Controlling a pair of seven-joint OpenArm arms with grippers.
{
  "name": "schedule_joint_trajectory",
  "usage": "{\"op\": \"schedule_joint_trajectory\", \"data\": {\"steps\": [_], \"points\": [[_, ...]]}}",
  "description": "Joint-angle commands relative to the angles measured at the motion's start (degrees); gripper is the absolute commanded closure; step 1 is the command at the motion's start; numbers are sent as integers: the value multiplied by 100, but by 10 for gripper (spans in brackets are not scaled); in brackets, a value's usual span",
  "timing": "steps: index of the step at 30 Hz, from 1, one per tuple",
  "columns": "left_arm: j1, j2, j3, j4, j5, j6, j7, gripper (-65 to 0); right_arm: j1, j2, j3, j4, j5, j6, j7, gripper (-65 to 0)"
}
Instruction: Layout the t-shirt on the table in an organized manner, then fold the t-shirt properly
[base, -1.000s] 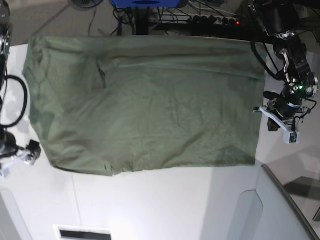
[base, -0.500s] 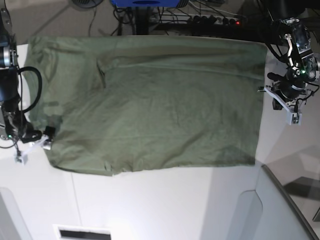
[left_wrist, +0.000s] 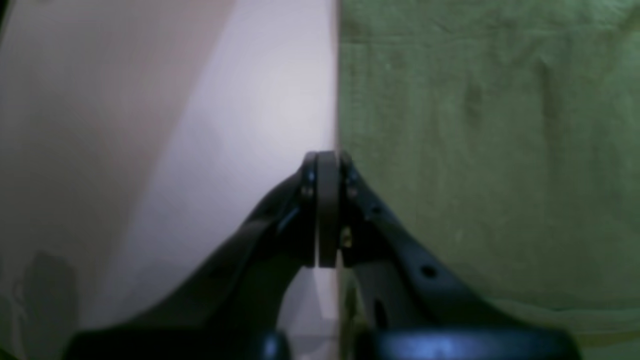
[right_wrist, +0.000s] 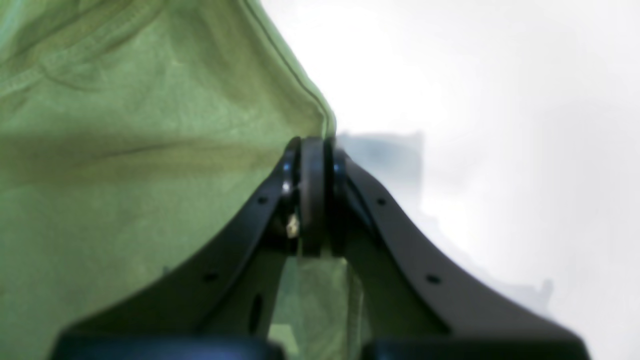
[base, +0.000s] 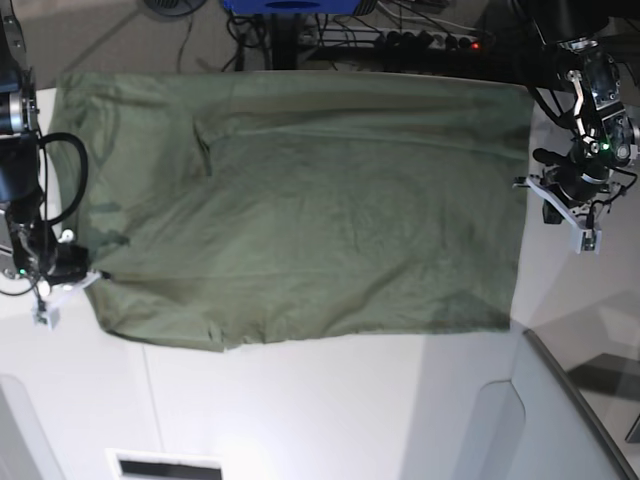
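The olive t-shirt (base: 300, 210) lies spread flat across the white table (base: 330, 410); the right tool (right_wrist: 312, 145) is clamped shut on its edge. The left tool (left_wrist: 327, 160) is closed on nothing, poised just beside the opposite edge.

Soft matt cloth t-shirt (base: 300, 210) on smooth matt table (base: 330, 410).
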Motion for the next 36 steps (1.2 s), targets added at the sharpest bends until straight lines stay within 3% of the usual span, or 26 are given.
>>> {"op": "schedule_joint_trajectory", "data": {"steps": [1, 7, 15, 22, 28, 30, 34, 36], "points": [[-63, -74, 10, 35, -39, 27, -117, 0, 73, 109, 34, 203, -11, 10, -18, 0], [-142, -66, 476, -308, -39, 27, -126, 0, -780, 276, 113, 2040, 15, -7, -510, 0], [-458, 189, 960, -1055, -39, 36, -671, 0, -1870, 197, 1194, 4291, 15, -7, -1811, 0], [-713, 260, 960, -1416, -39, 36, -697, 0, -2582, -453, 2038, 5328, 15, 1, -3121, 0], [-810, 225, 951, -1424, -39, 36, -697, 0, -3066, -954, 2416, 5618, 6, 1, -3482, -6], [-827, 216, 951, -1424, -39, 36, -697, 0, -3022, -946, 2399, 5539, -3, 1, -3737, -99], [-827, 154, 951, -1424, -39, 36, -697, 0, -2952, -937, 2407, 5767, -11, 1, -4141, -432], [-827, 145, 933, -1424, -39, 36, -697, 0, -2987, -910, 2425, 6207, -20, 1, -4115, -510]]}}
